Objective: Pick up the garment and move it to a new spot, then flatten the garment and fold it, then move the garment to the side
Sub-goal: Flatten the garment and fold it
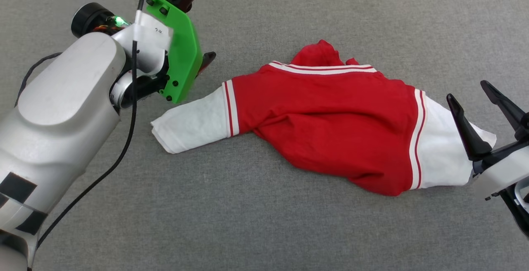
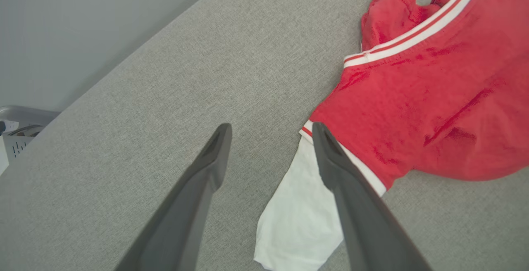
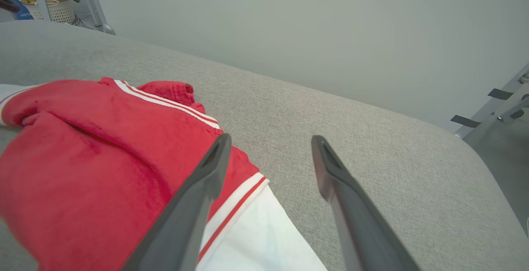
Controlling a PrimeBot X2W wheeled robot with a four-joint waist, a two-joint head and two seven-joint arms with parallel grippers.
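Your left arm reaches in from the lower left, wrist bent so the green plate [image 1: 182, 56] faces the camera, a black cable [image 1: 132, 110] trailing along it; in the head view that plate hides most of the left gripper [image 1: 208, 58], and you see just one dark tip beyond its edge; the left wrist view shows the left gripper [image 2: 270, 128] spread wide and empty, one finger crossing the striped seam of the near white sleeve [image 2: 297, 213]; whether it touches the cloth you cannot tell. Your right arm comes in at the right edge, cut off past the wrist; the right gripper [image 1: 468, 91] points up and leftward, jaws wide apart, nothing pinched; in its own view one finger of the right gripper [image 3: 270, 139] overlaps the other sleeve's trim, contact unclear. The garment [image 1: 322, 126] lies crumpled between both grippers on the grey surface [image 1: 264, 221], red body creased, a red bunch [image 1: 318, 54] poking out beyond the striped band; what is folded beneath is hidden.
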